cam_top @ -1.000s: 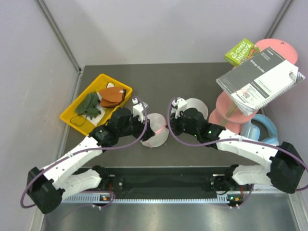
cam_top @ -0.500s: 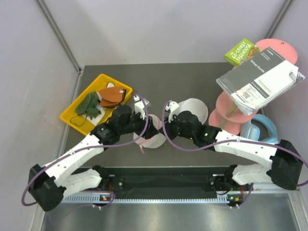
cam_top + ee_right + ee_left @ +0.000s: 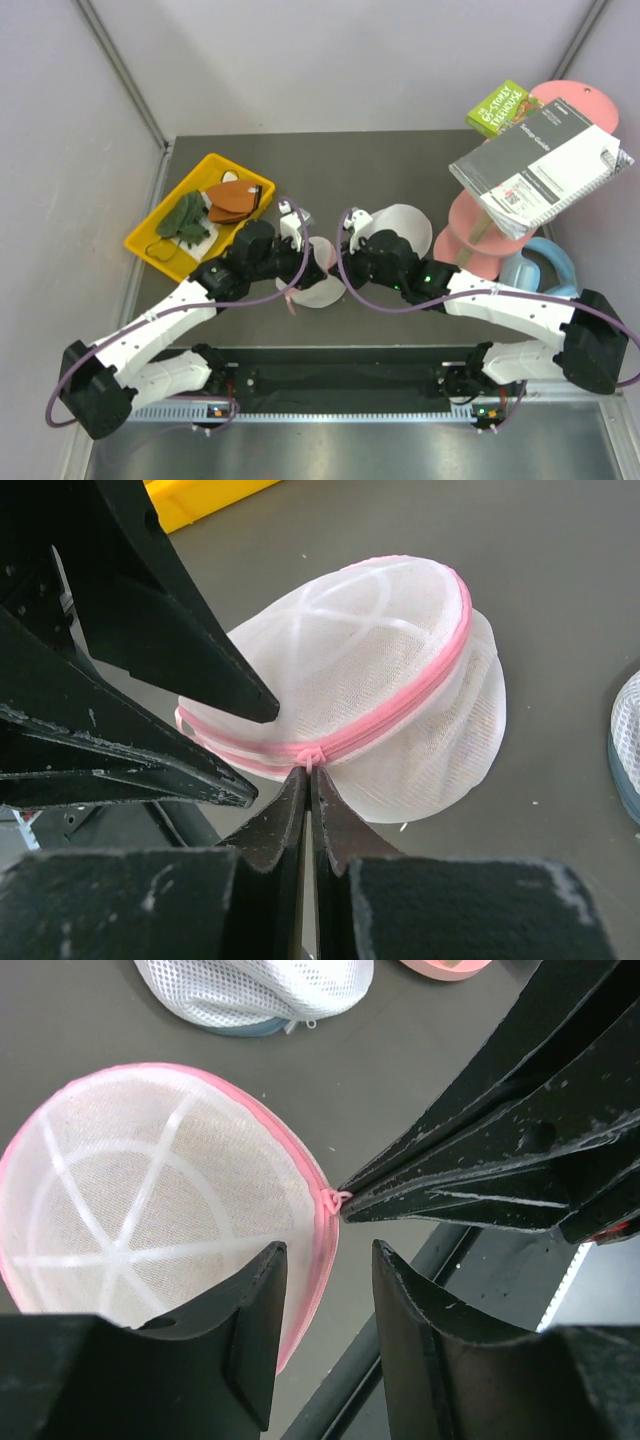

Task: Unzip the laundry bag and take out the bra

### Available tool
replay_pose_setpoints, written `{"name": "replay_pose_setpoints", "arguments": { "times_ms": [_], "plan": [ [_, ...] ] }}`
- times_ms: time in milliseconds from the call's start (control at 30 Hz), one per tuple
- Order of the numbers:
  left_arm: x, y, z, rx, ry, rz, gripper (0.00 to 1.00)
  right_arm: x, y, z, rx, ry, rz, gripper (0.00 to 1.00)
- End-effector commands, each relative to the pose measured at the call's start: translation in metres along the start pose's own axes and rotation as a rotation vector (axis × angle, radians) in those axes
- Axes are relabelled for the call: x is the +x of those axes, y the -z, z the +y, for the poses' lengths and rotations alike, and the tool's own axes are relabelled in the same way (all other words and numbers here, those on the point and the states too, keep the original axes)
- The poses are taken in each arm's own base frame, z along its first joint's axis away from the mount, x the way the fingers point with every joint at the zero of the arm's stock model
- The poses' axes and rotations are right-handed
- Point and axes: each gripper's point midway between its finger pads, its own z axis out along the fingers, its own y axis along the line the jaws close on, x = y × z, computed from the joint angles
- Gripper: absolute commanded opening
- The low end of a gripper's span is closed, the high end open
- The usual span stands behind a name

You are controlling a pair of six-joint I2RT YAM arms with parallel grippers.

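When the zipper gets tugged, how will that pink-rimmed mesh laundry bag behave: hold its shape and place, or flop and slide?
Probably light and soft: the laundry bag is thin see-through mesh, though its ribs seem to hold a dome. With the right gripper shut on the zipper pull, a tug would likely drag the bag unless braced.
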Motion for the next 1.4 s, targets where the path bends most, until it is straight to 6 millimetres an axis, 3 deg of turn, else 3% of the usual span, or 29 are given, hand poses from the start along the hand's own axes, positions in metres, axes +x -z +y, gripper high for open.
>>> {"name": "replay_pose_setpoints", "arguments": {
  "times_ms": [0,267,367,633,900,1100,1367],
  "plan": [
    [0.001,-0.001,-0.003,0.021,-0.003,-0.011,0.45,-0.032,0.002,0.014,-0.019,-0.016,-0.083,0.00],
    [0.012,-0.006,0.005,0.004,0.001,0.012,0.43,-0.036,0.003,0.014,-0.017,-0.018,-0.094,0.00],
    [0.011,-0.010,0.003,0.020,0.010,-0.001,0.35,-0.036,0.003,0.014,-0.018,-0.020,-0.094,0.00],
    [0.010,-0.010,0.009,-0.012,-0.003,-0.007,0.00,-0.034,0.003,0.013,-0.013,-0.020,-0.091,0.00],
    [0.012,-0.005,0.013,-0.043,-0.010,0.013,0.00,-0.021,0.002,-0.019,0.078,-0.023,-0.054,0.00],
    [0.013,-0.001,0.013,-0.054,-0.019,0.024,0.00,-0.027,0.003,-0.050,0.121,-0.050,-0.066,0.00],
    [0.014,0.005,0.016,-0.080,-0.026,0.034,0.00,-0.034,0.003,-0.057,0.122,-0.040,-0.072,0.00]
  ]
}}
